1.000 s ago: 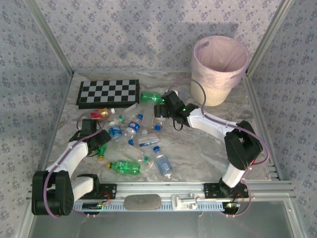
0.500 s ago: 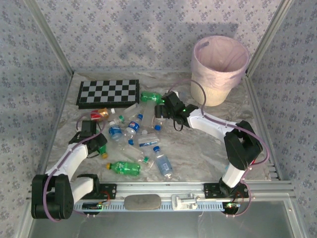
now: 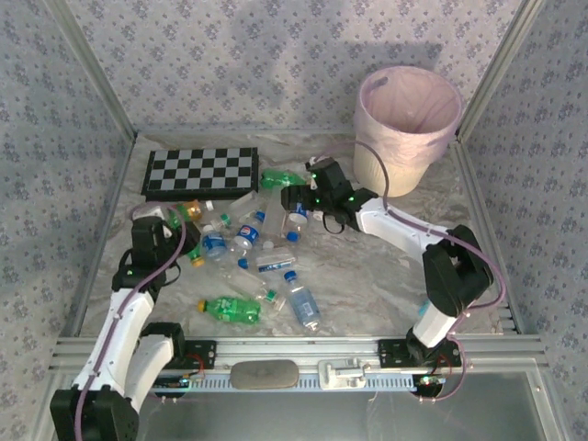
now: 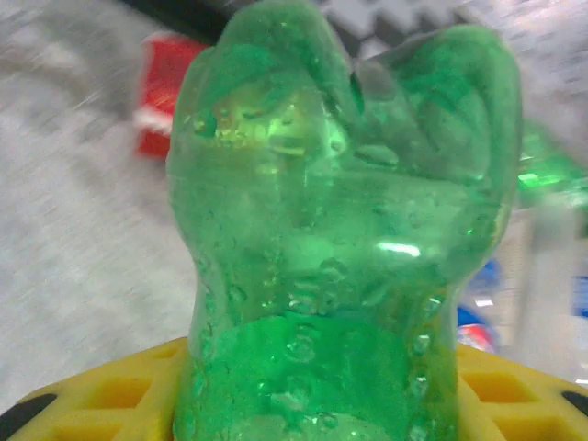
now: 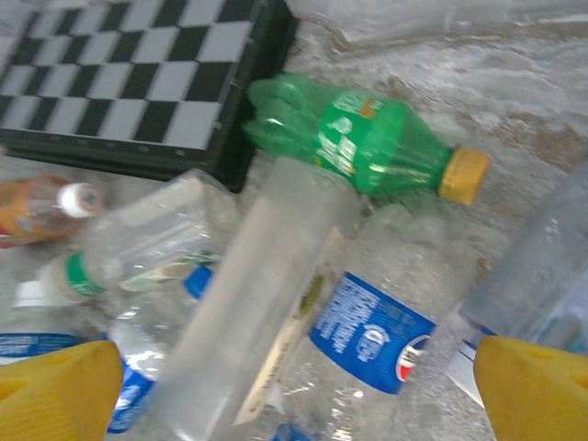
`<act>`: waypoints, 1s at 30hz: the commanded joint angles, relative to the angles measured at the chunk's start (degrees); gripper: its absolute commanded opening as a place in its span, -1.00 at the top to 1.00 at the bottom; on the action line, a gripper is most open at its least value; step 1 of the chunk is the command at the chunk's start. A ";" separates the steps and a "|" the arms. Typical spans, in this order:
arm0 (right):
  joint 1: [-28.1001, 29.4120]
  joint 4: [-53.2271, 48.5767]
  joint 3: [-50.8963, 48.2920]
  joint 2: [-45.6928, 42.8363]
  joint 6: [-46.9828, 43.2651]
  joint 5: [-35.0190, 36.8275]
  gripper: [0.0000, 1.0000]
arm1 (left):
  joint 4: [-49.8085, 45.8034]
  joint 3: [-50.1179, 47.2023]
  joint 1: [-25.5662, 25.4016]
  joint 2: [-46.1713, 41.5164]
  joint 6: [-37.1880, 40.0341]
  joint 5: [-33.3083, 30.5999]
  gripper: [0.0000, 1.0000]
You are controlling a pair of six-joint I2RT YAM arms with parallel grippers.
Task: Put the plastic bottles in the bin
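Left fingers (image 4: 110,400) clamped on a green bottle (image 4: 340,239); right fingers (image 5: 55,390) spread wide above the bottle pile (image 3: 253,243).
The counter (image 3: 367,276) is grey marble-patterned, walled by blue-grey flowered paper (image 3: 276,55). The bin (image 3: 404,170), cream with a pink liner, stands far right, well apart from the held bottle at the left. A chessboard (image 3: 200,172) lies far left. Under the right fingers, a clear bottle (image 5: 367,340) wears a blue label with a round red-white-blue logo, its writing too blurred to read; a second green bottle (image 5: 367,138) has a yellow cap.
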 commanded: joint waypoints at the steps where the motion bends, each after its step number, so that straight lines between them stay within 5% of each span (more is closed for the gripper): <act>1: -1.73 4.12 2.13 -3.21 0.78 -10.62 -1.00 | 9.28 4.24 -2.82 2.04 2.41 9.81 0.18; 9: -4.61 11.66 2.55 -4.22 7.92 -26.41 -0.95 | 15.37 10.46 -17.80 12.10 12.07 9.06 0.20; 18: -3.78 16.89 1.25 -3.57 13.30 -30.75 -0.85 | 23.63 12.17 -27.39 22.65 13.17 3.67 0.20; 30: -1.54 18.11 0.94 0.35 14.01 -35.29 -0.68 | 25.78 12.69 -30.30 25.36 11.58 2.00 0.20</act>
